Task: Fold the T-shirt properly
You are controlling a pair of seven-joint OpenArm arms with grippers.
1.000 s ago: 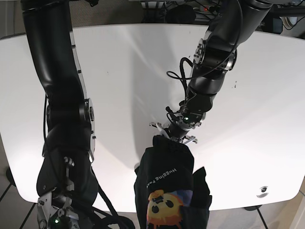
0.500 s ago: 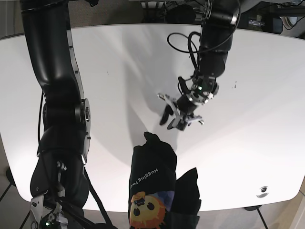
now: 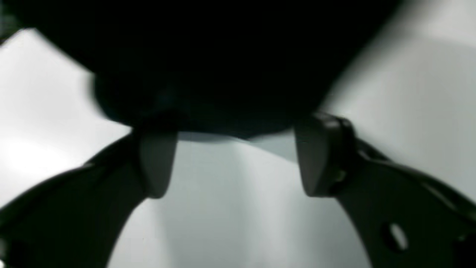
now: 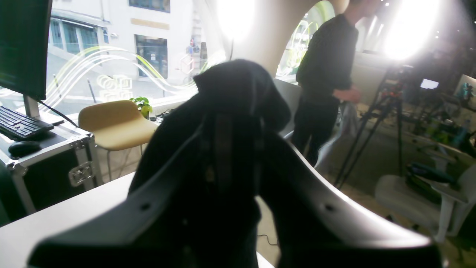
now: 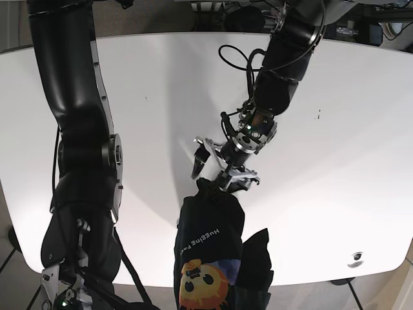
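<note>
The black T-shirt [image 5: 210,239], with a yellow sun print and white lettering, is bunched at the table's near edge. Its top peak sits just below my left gripper [image 5: 217,172], which is open. In the left wrist view the grey pads [image 3: 156,163] stand wide apart around my left gripper [image 3: 238,160], with the T-shirt [image 3: 223,56] just beyond the tips. In the right wrist view my right gripper [image 4: 230,126] is shut on the T-shirt [image 4: 238,93], whose cloth drapes over and hides the fingertips. Both arms show in the base view.
The white table [image 5: 348,129] stretches wide behind the shirt. A small dark object [image 5: 355,258] lies near its front right corner. Beyond the table stand a person [image 4: 323,74], a yellow chair [image 4: 115,123], a tripod [image 4: 386,108] and a case with a keyboard [image 4: 22,123].
My left gripper was at the shirt's top, then lifted away to the upper right and opened. Now it is back down-left at the peak. The shirt shifted slightly left.
</note>
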